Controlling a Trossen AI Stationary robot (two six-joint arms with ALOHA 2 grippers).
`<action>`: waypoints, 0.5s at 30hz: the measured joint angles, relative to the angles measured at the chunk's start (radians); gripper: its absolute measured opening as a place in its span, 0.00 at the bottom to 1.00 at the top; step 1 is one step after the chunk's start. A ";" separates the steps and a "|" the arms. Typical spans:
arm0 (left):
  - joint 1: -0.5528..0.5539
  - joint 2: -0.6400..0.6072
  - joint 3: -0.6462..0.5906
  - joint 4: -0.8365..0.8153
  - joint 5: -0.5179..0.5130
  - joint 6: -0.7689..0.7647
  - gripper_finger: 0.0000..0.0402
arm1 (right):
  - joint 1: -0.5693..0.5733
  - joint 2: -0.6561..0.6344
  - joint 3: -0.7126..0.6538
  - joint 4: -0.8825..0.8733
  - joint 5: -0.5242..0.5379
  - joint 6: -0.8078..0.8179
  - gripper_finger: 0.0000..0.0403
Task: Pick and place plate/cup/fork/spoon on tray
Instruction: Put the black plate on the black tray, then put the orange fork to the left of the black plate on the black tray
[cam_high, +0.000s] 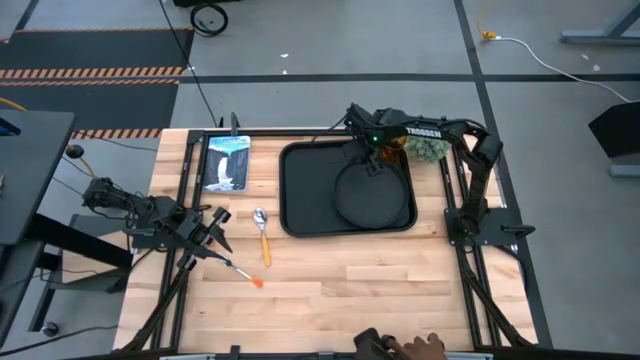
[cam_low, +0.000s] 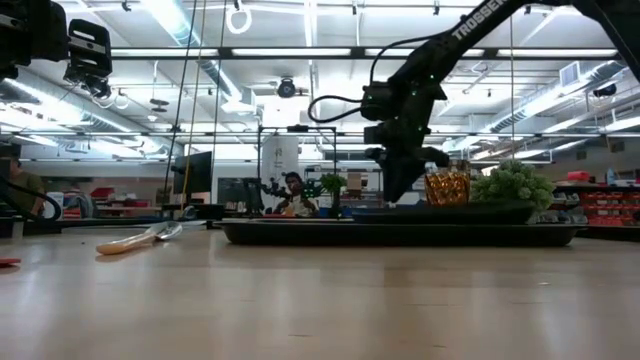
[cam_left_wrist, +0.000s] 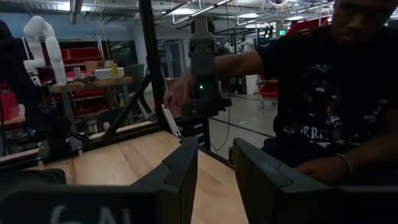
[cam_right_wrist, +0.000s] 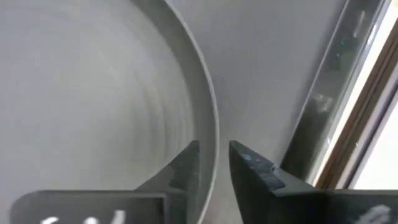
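Over the tray (cam_high: 296, 190), the right gripper (cam_right_wrist: 214, 163) straddles the plate (cam_high: 372, 197) rim, fingers slightly apart, judged as releasing it flat inside. Spoon (cam_high: 262, 230) and fork (cam_high: 238, 268) lie on the table near the left gripper (cam_left_wrist: 214, 168), parted and empty; the cup (cam_low: 447, 187) sits beyond the tray.

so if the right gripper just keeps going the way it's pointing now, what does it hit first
The right gripper points down at the rim of the plate, its fingers straddling the rim's edge. Going straight on, it would meet that rim almost at once, with the tray floor just beneath. How much gap remains is unclear.
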 joint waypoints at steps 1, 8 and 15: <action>0.000 0.000 0.000 0.000 0.000 0.000 0.27 | 0.005 0.000 0.000 0.001 0.009 0.001 0.26; 0.000 0.000 0.000 0.000 0.000 0.000 0.27 | 0.075 -0.024 -0.001 0.031 0.026 0.035 0.35; 0.000 0.000 0.000 0.000 0.000 0.000 0.27 | 0.176 -0.066 -0.001 0.192 0.148 0.322 0.35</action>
